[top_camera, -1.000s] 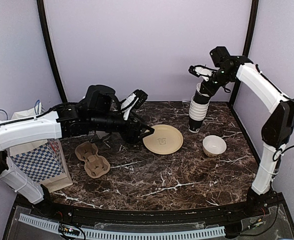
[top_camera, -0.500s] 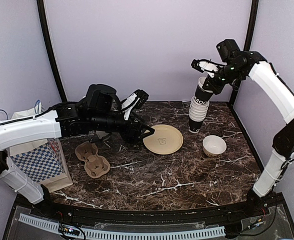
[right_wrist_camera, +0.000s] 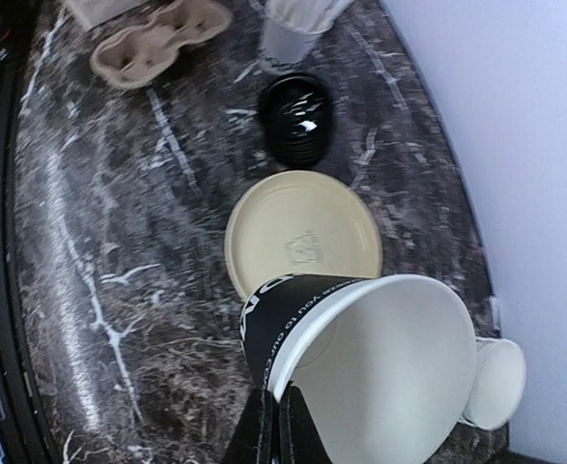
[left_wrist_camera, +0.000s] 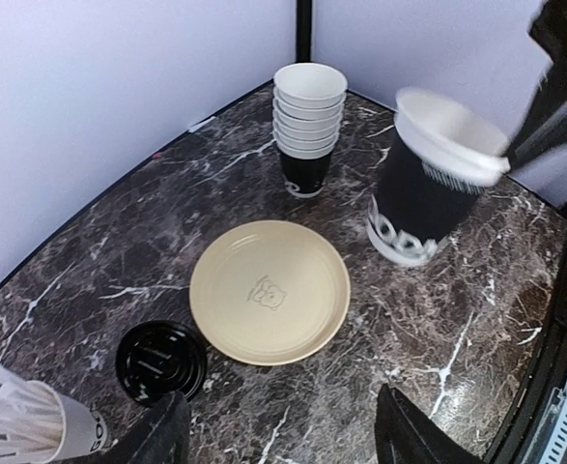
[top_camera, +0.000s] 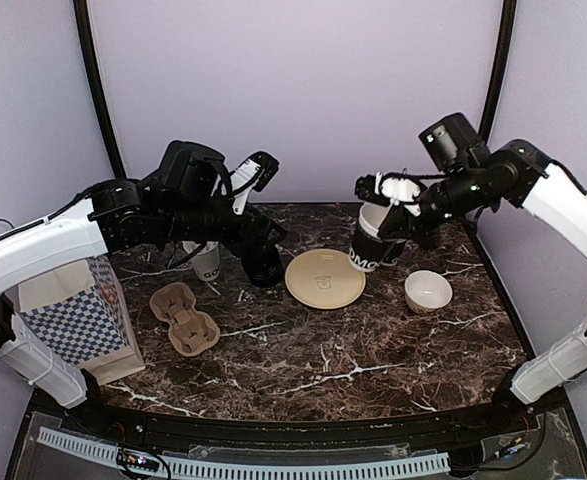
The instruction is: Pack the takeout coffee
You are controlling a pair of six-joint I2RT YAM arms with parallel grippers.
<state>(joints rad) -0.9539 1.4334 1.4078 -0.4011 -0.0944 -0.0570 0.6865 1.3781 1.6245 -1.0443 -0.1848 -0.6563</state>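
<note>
Marble table (top_camera: pixel 323 350) filled mid-frame, where the right gripper (top_camera: pixel 383 195) pinched a tilted cup (top_camera: pixel 371 242) by its rim just right of the plate (top_camera: pixel 325 278), while the left gripper (left_wrist_camera: pixel 281 411) hung wide open near the lids (left_wrist_camera: pixel 160 361).

I'm counting one single black cup (top_camera: pixel 369 245) sitting apart from the rest, and one nested stack of black cups (left_wrist_camera: pixel 308 126). I'm making out about six rims in that stack, but they're crowding too closely for me to be sure. I'm seeing one pile of black lids (top_camera: pixel 263 265), and I'm not managing to count the lids in it. Besides those, I'm finding one tan plate (top_camera: pixel 325 278), one small white bowl (top_camera: pixel 428 290), one white cup of straws (top_camera: pixel 205 262), one pulp carrier (top_camera: pixel 184 318) showing two wells, and one checkered paper bag (top_camera: pixel 73 315).
</note>
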